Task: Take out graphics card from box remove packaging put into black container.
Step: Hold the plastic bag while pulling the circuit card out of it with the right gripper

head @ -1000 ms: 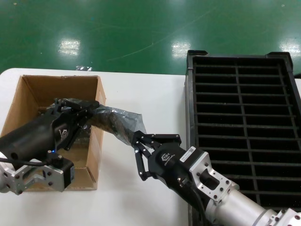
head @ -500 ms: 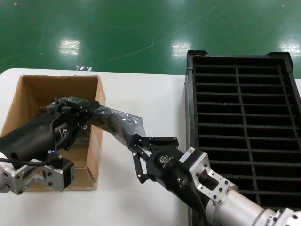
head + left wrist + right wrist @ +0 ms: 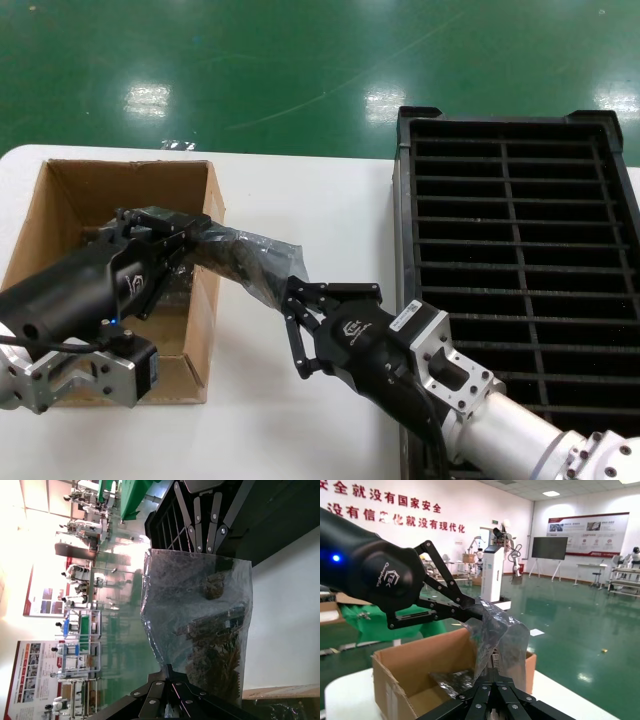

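The packaging (image 3: 248, 258), a crinkly translucent bag, hangs stretched between my two grippers, over the box's right wall. The graphics card (image 3: 216, 647) shows as a dark shape inside it. My left gripper (image 3: 197, 236) is shut on the bag's end above the brown box (image 3: 60, 205). My right gripper (image 3: 290, 290) is shut on the bag's other end, above the white table. In the left wrist view my left gripper (image 3: 175, 672) pinches the bag (image 3: 200, 595), with the right gripper (image 3: 205, 547) at the far edge. In the right wrist view my right gripper (image 3: 495, 674) pinches the bag (image 3: 502, 635), opposite the left gripper (image 3: 470, 611).
The black container (image 3: 402, 200) with its slotted ribs stands on the right, close beside my right arm. Other glossy-wrapped dark cards (image 3: 451, 680) lie inside the box (image 3: 415, 665). The white table (image 3: 300, 200) lies between the box and the container.
My right gripper has shifted slightly toward the box and back. The bag stays held at both ends and the left arm has not moved.
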